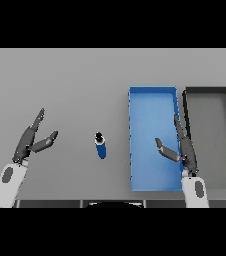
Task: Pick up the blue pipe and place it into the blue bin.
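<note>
The blue pipe [101, 146], short with a dark cap at its far end, lies on the grey table just left of the blue bin [152, 99]. My right hand [185, 149] hovers over the bin's right side, fingers straight and thumb spread, holding nothing. My left hand [29, 140] is at the left of the table, open as well, well apart from the pipe.
A black bin [209, 90] stands directly right of the blue bin, their walls side by side. The table's front edge runs just below both forearms.
</note>
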Available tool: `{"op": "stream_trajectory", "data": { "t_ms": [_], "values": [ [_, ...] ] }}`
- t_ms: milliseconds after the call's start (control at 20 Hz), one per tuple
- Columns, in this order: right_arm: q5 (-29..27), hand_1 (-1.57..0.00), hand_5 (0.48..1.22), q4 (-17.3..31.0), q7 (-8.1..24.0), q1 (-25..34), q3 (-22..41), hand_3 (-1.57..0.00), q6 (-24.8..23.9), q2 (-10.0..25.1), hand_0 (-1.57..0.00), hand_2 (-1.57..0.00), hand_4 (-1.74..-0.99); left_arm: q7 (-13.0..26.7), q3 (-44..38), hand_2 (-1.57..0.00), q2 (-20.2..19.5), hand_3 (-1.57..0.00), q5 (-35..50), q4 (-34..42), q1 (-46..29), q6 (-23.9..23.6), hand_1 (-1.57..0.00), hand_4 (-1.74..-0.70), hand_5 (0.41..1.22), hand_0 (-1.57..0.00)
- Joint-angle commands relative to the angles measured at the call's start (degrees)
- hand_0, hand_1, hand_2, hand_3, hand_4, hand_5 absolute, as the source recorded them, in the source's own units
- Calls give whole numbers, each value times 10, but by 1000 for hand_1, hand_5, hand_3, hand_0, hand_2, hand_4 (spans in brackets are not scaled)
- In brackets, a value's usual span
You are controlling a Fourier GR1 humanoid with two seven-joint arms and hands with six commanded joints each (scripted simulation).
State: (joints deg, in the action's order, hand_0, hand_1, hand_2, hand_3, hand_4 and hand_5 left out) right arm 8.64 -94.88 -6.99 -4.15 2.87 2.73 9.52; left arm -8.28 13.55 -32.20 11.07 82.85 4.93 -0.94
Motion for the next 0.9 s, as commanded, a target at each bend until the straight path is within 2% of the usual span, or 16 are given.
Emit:
{"op": "stream_trajectory", "data": {
  "t_ms": [0, 150, 300, 400, 450, 650, 700, 850],
  "values": [
    [-2, 1, 625, -8, -2, -6, 2, 1, 1, -1, 1, 1, -1206, 3, -4, 1, -5, 1, 7, 3, -1, 7, 1, -960, 594, 1],
    [4, 1, 621, -10, 5, -4, 5, 1, 1, 1, 1, 1, -1192, -7, 11, 1, -21, 1, 16, 31, -15, 51, 1, -976, 584, 1],
    [1, 1, 616, -3, 6, 3, 3, 1, 4, 3, 1, 1, -1179, 10, 33, 1, -42, 1, 15, 61, -25, 90, 1, -1026, 549, 1],
    [-1, 1, 616, -3, 9, 5, 1, 1, 8, 8, 1, 1, -1174, 14, 58, 1, -35, 1, 10, 74, -31, 109, 1, -1071, 522, 1],
    [1, 1, 616, 2, 7, 3, 2, 1, 9, 8, 1, 1, -1173, 30, 77, 1, -27, 1, 7, 85, -31, 118, 1, -1095, 510, 1],
    [-1, 1, 619, -6, 7, -2, 1, 1, 6, 6, 1, 1, -1189, 58, 121, 1, -4, 1, -26, 104, -31, 117, 1, -1137, 464, 1],
    [-2, 1, 617, -12, 18, 2, 2, 1, 3, 2, 1, 1, -1195, 65, 134, 1, 9, 1, -36, 103, -25, 112, 1, -1138, 455, 1],
    [-5, 1, 625, -3, 10, 2, -1, 1, 7, 3, 1, 1, -1213, 56, 150, 1, 41, 1, -43, 75, -15, 115, 1, -1146, 451, 1]
  ]
}}
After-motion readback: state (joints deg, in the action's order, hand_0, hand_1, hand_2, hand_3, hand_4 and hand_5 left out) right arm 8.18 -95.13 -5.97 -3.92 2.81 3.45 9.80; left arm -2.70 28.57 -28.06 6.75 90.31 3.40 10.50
